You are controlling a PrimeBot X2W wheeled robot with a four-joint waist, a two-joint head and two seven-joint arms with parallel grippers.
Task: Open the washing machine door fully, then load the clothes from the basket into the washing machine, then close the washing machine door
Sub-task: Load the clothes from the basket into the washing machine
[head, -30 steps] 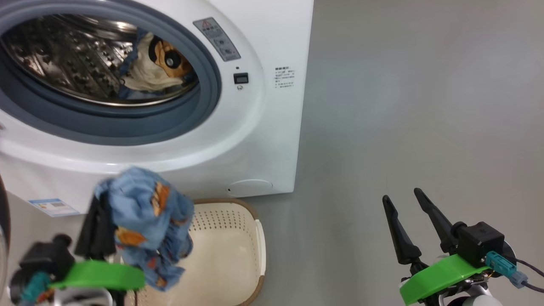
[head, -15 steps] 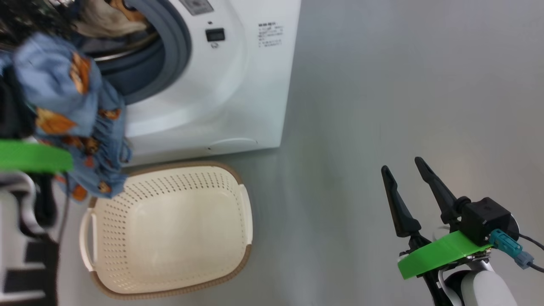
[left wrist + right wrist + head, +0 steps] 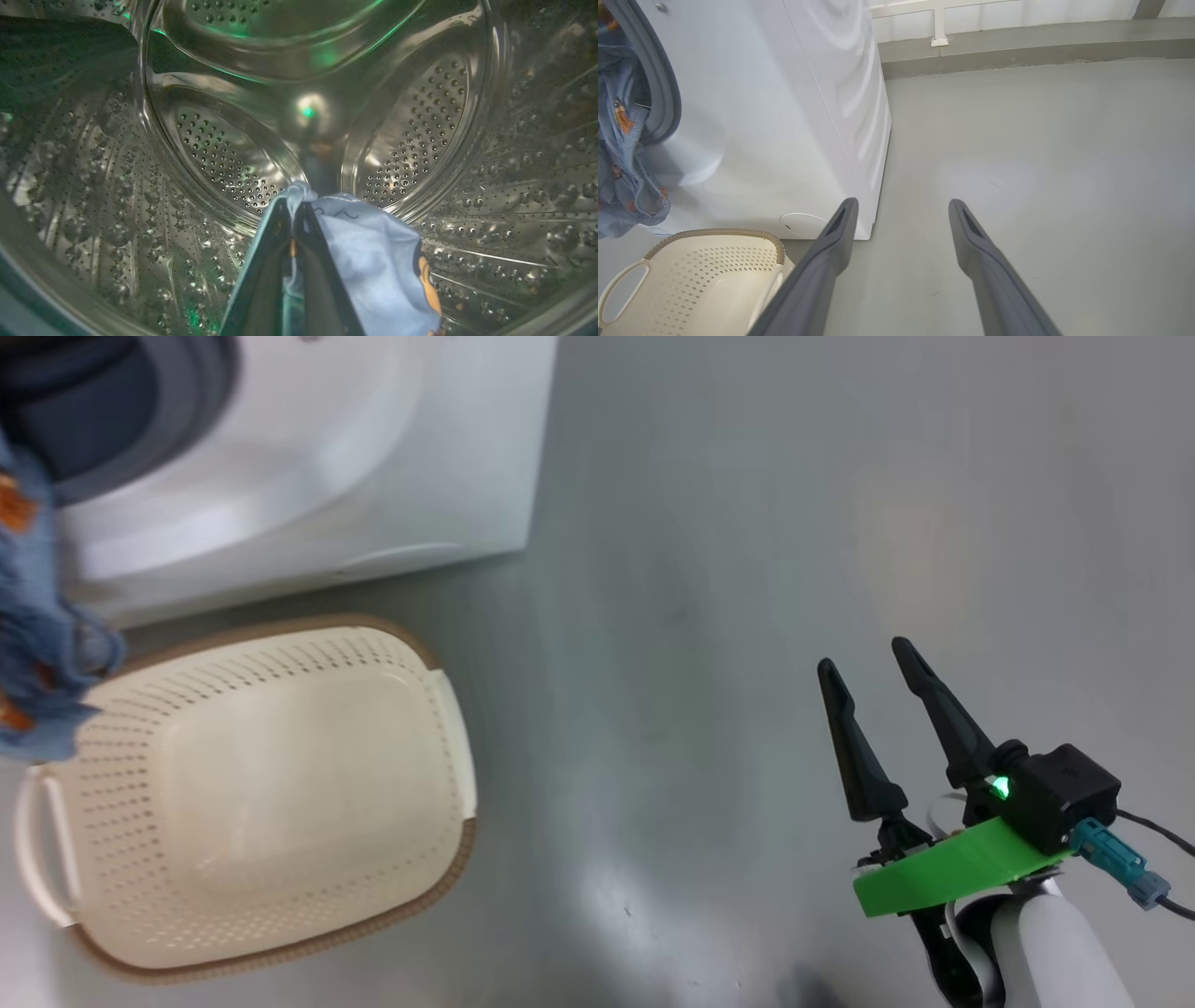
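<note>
Inside the steel drum (image 3: 224, 154) of the washing machine (image 3: 373, 457), the left wrist view has the left pincer (image 3: 293, 209) pinched tight on a fold of the clothes (image 3: 373, 266). Pale blue fabric with an orange print drapes off to the right of its fingers, and the drum's perforated back lies ahead of the tips. The head view gives the other end of that bundle: blue cloth with orange spots hangs at the left edge, across the machine's white front and overlapping the corner of the basket (image 3: 112, 821) nearest the machine. The basket stands on the grey floor (image 3: 747, 523) just in front of the machine, its cream perforated walls and bottom in full sight. The right wrist view takes the same cloth from the side, trailing out over the grey-blue gasket (image 3: 663, 93) and down the front panel, its lowest fold just above the basket's brown rim. The right pincer (image 3: 864, 655) hovers well apart over open floor, fingers spread wide with nothing between them
</note>
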